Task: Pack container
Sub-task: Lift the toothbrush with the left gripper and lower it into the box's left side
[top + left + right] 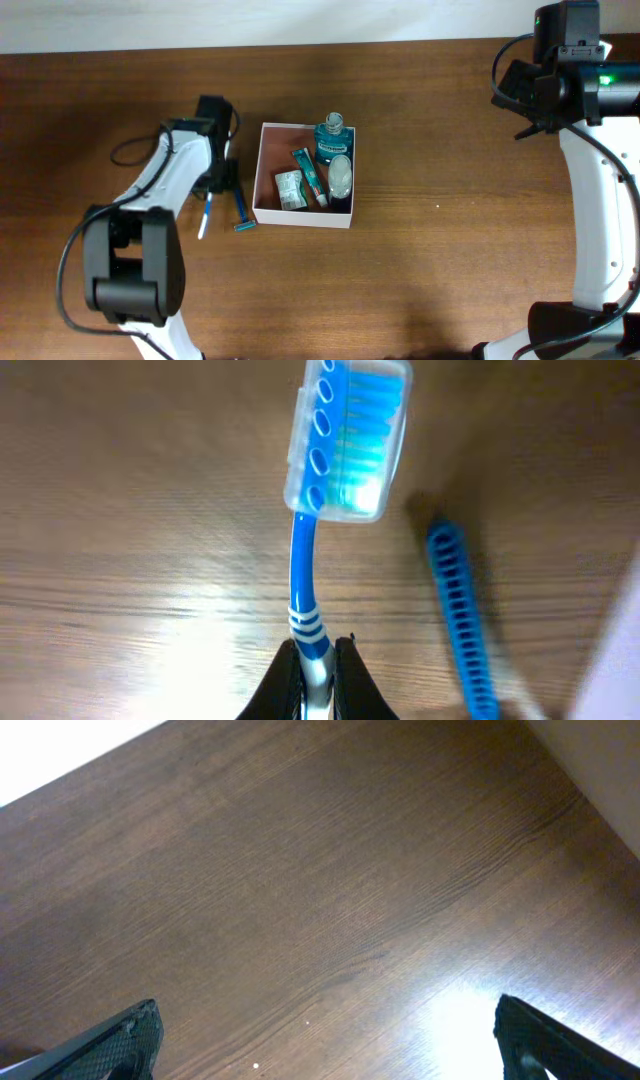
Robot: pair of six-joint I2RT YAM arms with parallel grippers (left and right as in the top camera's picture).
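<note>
Blue toothbrush [303, 575] is clenched by its handle in my left pincer [318, 650], so best I lift it level, clear of the razor [458, 610] alongside, then over into the container [300, 218] just past it on the worktop [450, 250].

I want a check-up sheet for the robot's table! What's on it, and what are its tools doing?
Surface: brown wooden table, some glare.
Job's things: container holds a mouthwash bottle, toothpaste tube, small packet and a clear item; toothbrush and blue razor are outside, left of it.
Clutter: nothing seen.
Tools: left tool shut on the toothbrush handle; right tool open, holding nothing.
Cables: black cable loops beside the left arm; second cable along the right arm.
Surroundings: pale strip beyond the table's far edge.
</note>
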